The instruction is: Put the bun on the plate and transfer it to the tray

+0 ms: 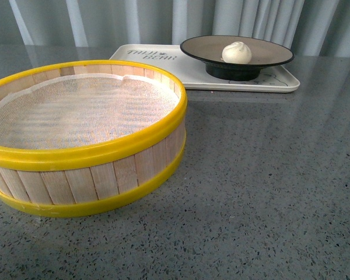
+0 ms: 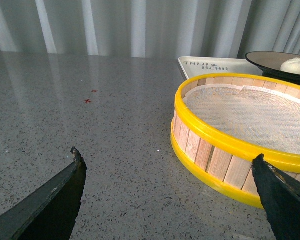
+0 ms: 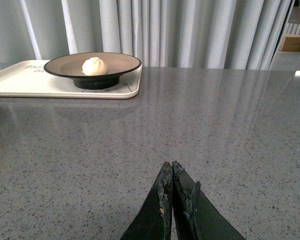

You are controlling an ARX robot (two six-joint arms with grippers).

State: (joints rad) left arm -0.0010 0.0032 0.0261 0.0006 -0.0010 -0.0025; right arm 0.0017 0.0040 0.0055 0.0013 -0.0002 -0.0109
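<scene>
Already, in the front view, the bun sits in the middle of the plate, and the plate stands on the right part of the tray at the far side of the tabletop. Judging from that, both steps of the task look finished. The yellow-rimmed steamer basket stands nearer, its cloth liner bare. Neither arm shows here.

From the left wrist view, the left gripper hangs low over the tabletop with its fingers wide apart and nothing between them. The steamer basket lies just beyond one fingertip; the tray's lettered corner, the plate and the bun peek out behind it. The spread fingers suggest an arm that has no hold to keep.

From the right wrist view, the right gripper has its fingers pressed together, empty, pointing across bare tabletop towards the tray, well apart from it. The plate rests squarely on its black foot inside the tray's raised rim, which should keep it from sliding, and the bun lies centred in the plate's shallow hollow.
</scene>
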